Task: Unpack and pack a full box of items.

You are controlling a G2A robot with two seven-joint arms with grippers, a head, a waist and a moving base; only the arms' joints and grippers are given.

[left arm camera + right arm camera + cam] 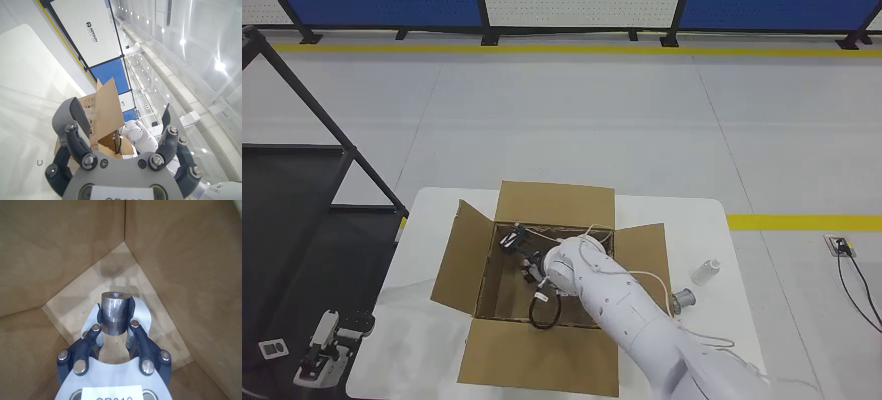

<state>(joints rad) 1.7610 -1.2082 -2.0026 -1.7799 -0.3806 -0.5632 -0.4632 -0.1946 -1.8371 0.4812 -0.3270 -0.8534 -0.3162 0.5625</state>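
Brown cardboard box (56, 247) walls hemmed the right gripper (115, 310), clamped on a dark hollow metal cylinder (113, 321); the left gripper (121, 108) gaped wide.

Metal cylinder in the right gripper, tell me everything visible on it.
The metal cylinder is short, thick, dark grey, steel by the look, with a round bore in its end face and bright streaks down its side. The right gripper clamps its sides, one finger each. It is inside the cardboard box, near a corner; contact with the floor cannot be told.
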